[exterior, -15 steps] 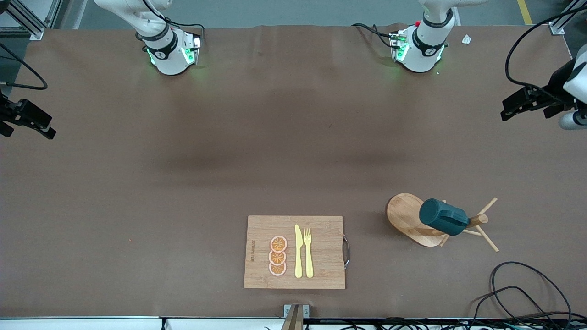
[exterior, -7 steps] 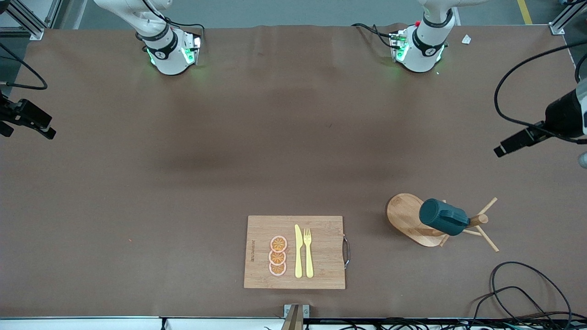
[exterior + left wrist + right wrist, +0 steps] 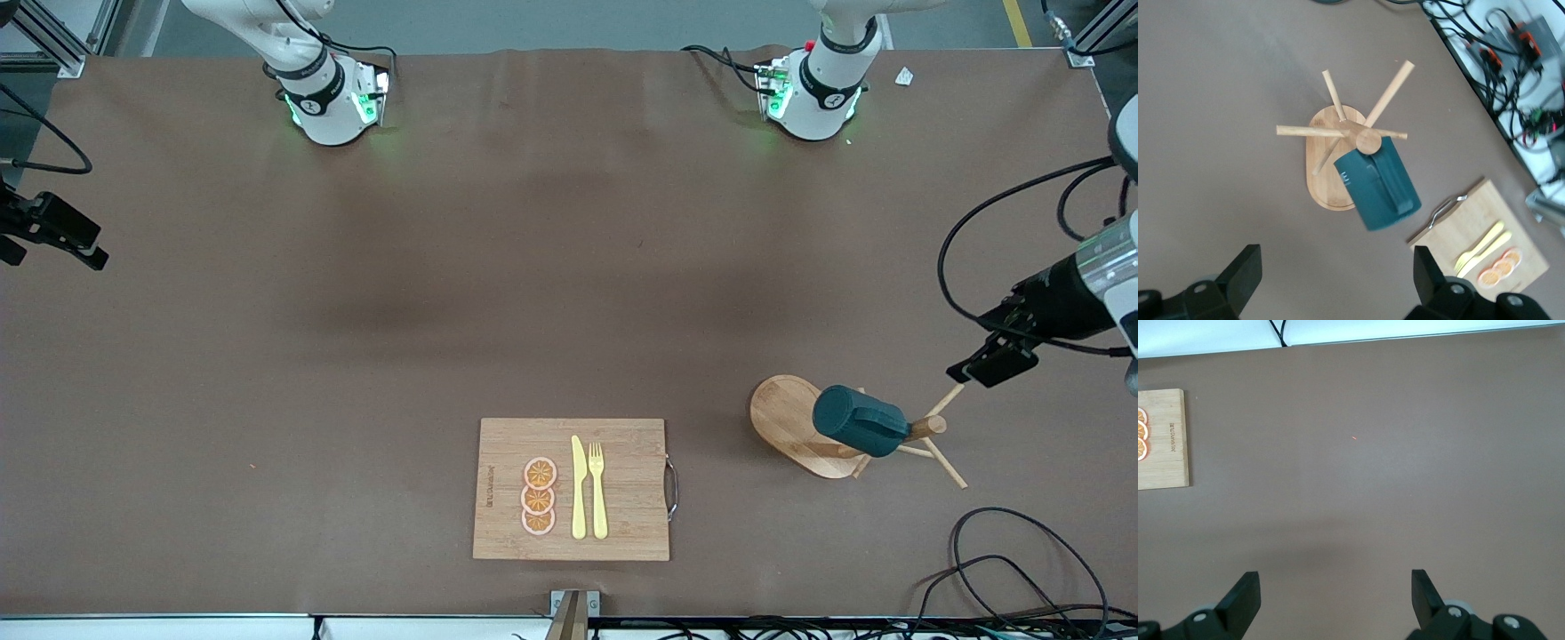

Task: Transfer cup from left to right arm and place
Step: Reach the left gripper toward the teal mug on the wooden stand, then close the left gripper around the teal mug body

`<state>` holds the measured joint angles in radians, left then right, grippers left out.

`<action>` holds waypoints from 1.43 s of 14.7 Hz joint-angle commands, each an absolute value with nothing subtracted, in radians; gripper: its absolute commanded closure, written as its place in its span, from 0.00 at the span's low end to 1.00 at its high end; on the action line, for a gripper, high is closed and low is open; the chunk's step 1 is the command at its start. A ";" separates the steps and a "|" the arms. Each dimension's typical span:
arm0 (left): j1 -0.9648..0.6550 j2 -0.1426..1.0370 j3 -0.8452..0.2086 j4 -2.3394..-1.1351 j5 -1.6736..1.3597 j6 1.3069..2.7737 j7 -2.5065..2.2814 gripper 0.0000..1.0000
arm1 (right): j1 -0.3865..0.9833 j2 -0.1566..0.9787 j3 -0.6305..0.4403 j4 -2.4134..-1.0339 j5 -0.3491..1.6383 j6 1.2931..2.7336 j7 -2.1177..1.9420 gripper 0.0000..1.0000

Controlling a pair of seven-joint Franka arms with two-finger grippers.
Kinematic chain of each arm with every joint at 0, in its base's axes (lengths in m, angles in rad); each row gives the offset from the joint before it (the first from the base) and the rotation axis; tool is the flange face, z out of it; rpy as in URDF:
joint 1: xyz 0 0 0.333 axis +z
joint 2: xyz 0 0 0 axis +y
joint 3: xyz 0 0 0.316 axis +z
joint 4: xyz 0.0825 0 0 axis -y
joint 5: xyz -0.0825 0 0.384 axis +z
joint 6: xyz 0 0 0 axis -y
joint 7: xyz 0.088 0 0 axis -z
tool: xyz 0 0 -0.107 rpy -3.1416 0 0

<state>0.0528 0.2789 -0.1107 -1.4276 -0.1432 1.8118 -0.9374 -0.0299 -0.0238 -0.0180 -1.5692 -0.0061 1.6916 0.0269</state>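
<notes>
The dark teal-green cylindrical cup point(image 3: 859, 420) hangs on its side on a peg of the wooden peg rack point(image 3: 800, 425), which stands on the brown tabletop point(image 3: 356, 356) toward the left arm's end. In the left wrist view the cup point(image 3: 1376, 183) shows its side handle facing up, its body lying over the rack's oval base point(image 3: 1327, 160) while five pegs fan out from the central post.

The left hand point(image 3: 1333, 277) hovers above the rack and cup, its two dark fingers point(image 3: 1241, 273) spread wide with nothing between them. In the front view the left hand point(image 3: 991, 360) comes in at the tabletop's edge, up in the air over the tabletop just beside the rack's outer pegs.

A rectangular bamboo cutting board point(image 3: 622, 462) with a metal handle lies nearer the front camera, toward the middle of the tabletop. On it sit three orange fruit slices point(image 3: 539, 496), a yellow plastic knife point(image 3: 579, 487) and a yellow plastic fork point(image 3: 597, 489), side by side.

The right hand point(image 3: 1331, 597) waits at the right arm's end, fingers wide apart and empty, over bare tabletop, with the board's corner point(image 3: 1161, 440) in its sight.
</notes>
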 commanded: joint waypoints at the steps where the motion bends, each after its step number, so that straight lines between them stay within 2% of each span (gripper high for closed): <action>1: 0.037 0.305 -0.114 -1.420 -0.155 1.827 -1.057 0.00 | -0.052 -0.043 -0.003 -1.591 0.011 1.698 0.009 0.00; 6: 0.048 0.311 -0.118 -1.460 -0.160 1.879 -1.069 0.00 | -0.052 -0.043 -0.003 -1.591 0.011 1.698 0.011 0.00; 10: 0.043 0.353 -0.117 -1.506 -0.230 1.999 -1.084 0.00 | -0.054 -0.043 -0.003 -1.592 0.011 1.700 0.009 0.00; 14: 0.054 0.406 -0.117 -1.502 -0.371 2.091 -1.192 0.00 | -0.052 -0.043 -0.003 -1.592 0.011 1.700 0.009 0.00; 21: 0.044 0.466 -0.115 -1.502 -0.383 2.128 -1.204 0.00 | -0.054 -0.043 -0.005 -1.592 0.011 1.698 0.009 0.00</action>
<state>0.0462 0.4540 -0.1144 -1.5060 -0.3707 2.1179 -1.1893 -0.0306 -0.0238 -0.0181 -1.5693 -0.0061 1.6918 0.0267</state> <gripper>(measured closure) 0.000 0.000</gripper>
